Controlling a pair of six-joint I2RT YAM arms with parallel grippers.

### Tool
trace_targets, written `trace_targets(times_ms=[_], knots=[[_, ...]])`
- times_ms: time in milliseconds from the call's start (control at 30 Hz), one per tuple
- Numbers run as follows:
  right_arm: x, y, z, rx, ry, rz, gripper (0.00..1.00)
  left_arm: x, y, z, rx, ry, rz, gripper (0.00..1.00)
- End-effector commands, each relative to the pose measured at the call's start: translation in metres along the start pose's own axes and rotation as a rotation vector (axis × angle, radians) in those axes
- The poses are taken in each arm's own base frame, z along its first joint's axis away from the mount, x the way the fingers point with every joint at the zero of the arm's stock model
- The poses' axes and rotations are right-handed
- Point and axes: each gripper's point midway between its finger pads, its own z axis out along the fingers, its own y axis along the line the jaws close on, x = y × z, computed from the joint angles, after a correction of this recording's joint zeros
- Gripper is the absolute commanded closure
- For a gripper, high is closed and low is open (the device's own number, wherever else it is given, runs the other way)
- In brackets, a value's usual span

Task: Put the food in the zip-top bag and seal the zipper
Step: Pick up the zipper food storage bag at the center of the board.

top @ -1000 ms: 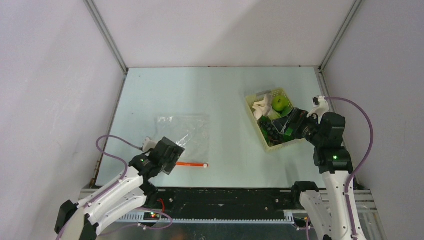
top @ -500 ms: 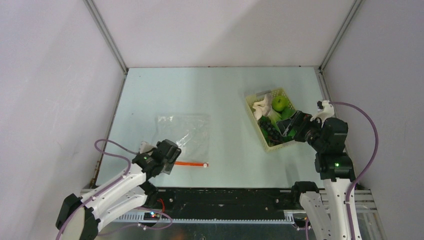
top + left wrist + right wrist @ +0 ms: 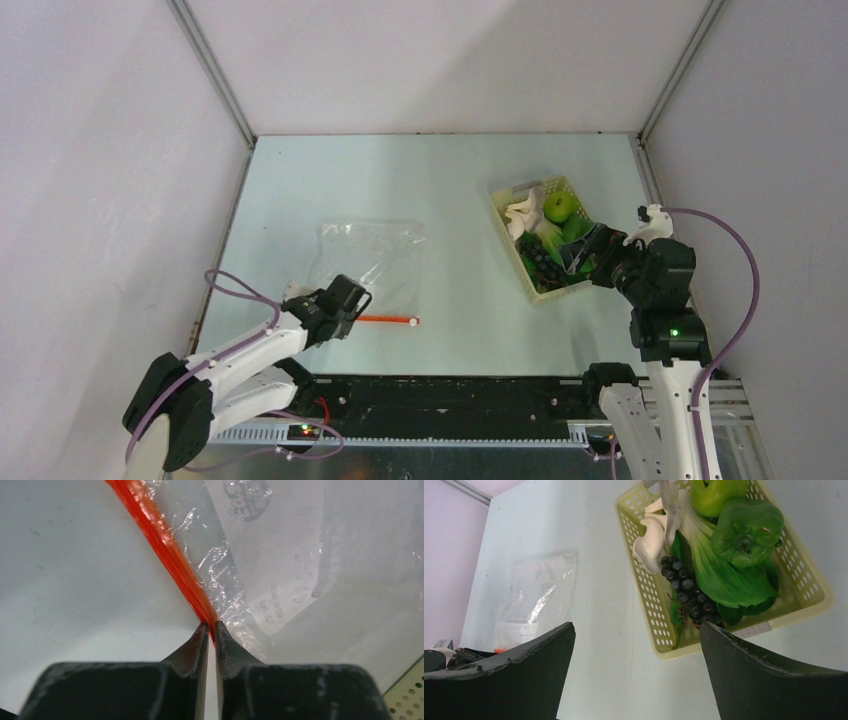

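Note:
The clear zip-top bag (image 3: 375, 255) lies flat at the table's left, also visible in the right wrist view (image 3: 536, 597). Its orange zipper (image 3: 385, 320) runs along the near edge and ends in a white slider (image 3: 412, 322). My left gripper (image 3: 350, 305) is shut on the zipper's left end. In the left wrist view the zipper (image 3: 170, 555) runs between the pinched tips of that gripper (image 3: 210, 627). The food sits in the yellow basket (image 3: 545, 292): green apple (image 3: 716, 492), bok choy (image 3: 719, 577), grapes (image 3: 686, 592), mushrooms (image 3: 654, 535). My right gripper (image 3: 638, 625) hangs open over the basket's near corner.
A lumpy green pepper (image 3: 746, 530) lies on the bok choy. The basket (image 3: 649, 605) has perforated walls. Metal frame posts and pale walls close in the table on both sides. The arm bases and a black rail run along the near edge.
My left gripper dropped lower and closed on the zipper's left end. The bag shifted slightly away from the near edge. The right arm drew back a little to the right, still open.

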Motion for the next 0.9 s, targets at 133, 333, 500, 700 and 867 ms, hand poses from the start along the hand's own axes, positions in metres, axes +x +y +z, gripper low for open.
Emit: trace_targets(times_ms=[133,333,500,700,867], knots=[[0.002,-0.006,0.002,0.018,-0.005,-0.021,0.0,-0.01,-0.012,-0.004,-0.008,-0.044,0.056,1.0],[0.005,0.008,0.003,-0.062,0.015,-0.046,0.0,-0.016,-0.033,-0.02,0.053,-0.051,0.149,1.0],[0.026,0.053,0.001,-0.266,0.081,-0.17,0.0,-0.009,-0.07,-0.049,0.216,-0.011,0.242,1.0],[0.067,0.096,0.01,-0.417,0.128,-0.364,0.0,0.0,-0.099,-0.081,0.349,0.024,0.268,1.0],[0.118,0.153,0.023,-0.535,0.098,-0.63,0.0,0.013,-0.109,-0.092,0.373,0.073,0.247,1.0]])
